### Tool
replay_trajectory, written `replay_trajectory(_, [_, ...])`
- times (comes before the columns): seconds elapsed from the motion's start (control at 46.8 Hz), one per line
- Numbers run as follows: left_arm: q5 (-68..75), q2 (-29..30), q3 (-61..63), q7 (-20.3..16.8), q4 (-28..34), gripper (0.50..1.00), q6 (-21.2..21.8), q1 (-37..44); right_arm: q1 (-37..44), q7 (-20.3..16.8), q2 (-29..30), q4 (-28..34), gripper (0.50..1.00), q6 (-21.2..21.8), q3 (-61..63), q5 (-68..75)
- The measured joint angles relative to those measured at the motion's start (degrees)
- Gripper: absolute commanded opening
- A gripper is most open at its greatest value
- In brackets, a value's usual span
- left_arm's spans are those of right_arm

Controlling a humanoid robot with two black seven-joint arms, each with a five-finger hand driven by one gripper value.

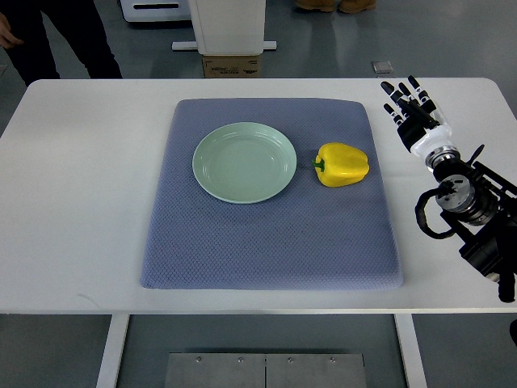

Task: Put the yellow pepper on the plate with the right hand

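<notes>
The pepper is seen just right of centre in the frame, lying on its side on the mat, with its green stem turned toward the plate. The plate sits left of it, near but apart, and nothing is held in it. Both rest on the mat, which is spread over the table.

The right hand is found at the upper right of the frame, over bare table just beyond the mat's right edge, with its arm entering from the right edge. Its fingers are extended and loosely spread toward the top of the frame, and nothing is held. The pepper has not yet been reached. The left arm is not seen. A person's legs are visible at the upper left, beyond the table.

The step in hand is judged to be the approach. It would be done well if the hand were brought leftward and down the frame until it stands over the pepper, with the fingers kept wide. The waxy, rounded skin is likely to slip, so the broad body should be enclosed from above across its width, not pinched at the stem. A firm but moderate closure is advised, since the flesh is hollow. A clear lift before the short carry left should keep the pepper from catching the plate's raised rim.
</notes>
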Motion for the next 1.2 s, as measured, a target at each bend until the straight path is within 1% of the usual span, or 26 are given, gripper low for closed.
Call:
replay_trajectory(0.683, [0.10,0.00,0.19,0.00,0.00,1.000,0.00,-0.03,-0.23,0.24,-0.02,-0.76,1.000,-0.17,0.09,0.00])
replay_trajectory(1.046, [0.11,0.00,0.19,0.00,0.00,1.000,-0.02,-0.01,0.66,0.25,-0.04,-2.73,1.000,-0.65,-0.11,-0.08])
replay_trajectory(1.196, [0.11,0.00,0.22,-0.01,0.00,1.000,-0.04,-0.05,1.31,1.27,-0.04,-4.36,1.000,-0.09,-2.05,-2.13])
